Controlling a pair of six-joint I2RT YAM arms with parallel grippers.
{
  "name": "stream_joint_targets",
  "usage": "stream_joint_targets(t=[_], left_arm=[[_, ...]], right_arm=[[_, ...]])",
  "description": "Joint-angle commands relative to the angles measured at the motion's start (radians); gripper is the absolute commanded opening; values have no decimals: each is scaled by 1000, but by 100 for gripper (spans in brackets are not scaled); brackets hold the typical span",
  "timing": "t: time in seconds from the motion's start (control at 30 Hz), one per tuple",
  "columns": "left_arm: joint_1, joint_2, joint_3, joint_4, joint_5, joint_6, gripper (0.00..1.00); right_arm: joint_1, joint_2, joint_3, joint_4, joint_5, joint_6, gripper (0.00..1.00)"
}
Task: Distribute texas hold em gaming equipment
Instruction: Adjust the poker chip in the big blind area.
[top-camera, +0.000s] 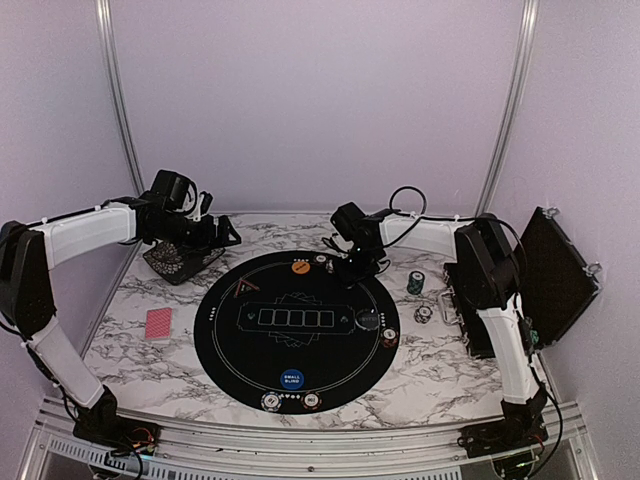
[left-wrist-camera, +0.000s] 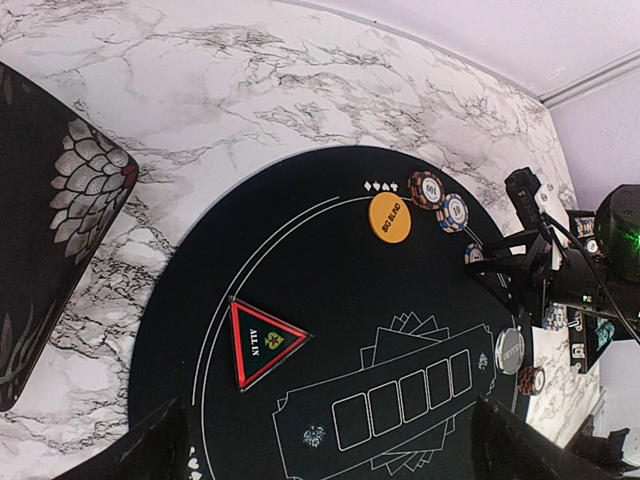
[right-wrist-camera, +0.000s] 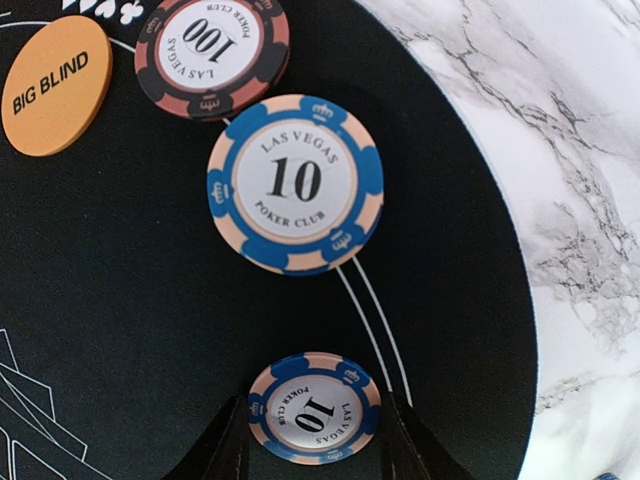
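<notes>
Blue 10 chip at one o'clock on mat, flanked by right claw, grip indeterminable; left claw gapes wide.

- Round black mat with white printed outlines, lying flat in the middle of the table
- White marble-veined table
- Black chip case, open, at the right edge
- Black box with a silvery pattern, far left, just off the mat
</notes>
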Motion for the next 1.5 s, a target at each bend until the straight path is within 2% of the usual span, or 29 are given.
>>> stream_joint_targets(t=[0.0,0.93,1.47], left_arm=[[6,3,-8,-7,8,3,99],[9,5,-9,-8,13,4,99],[9,7,-9,-8,17,4,99]], right_arm=[[-5,7,29,-7,15,10,42],[-5,10,88,-24,22,4,42],[-6,27,42,-13,3,8,51]])
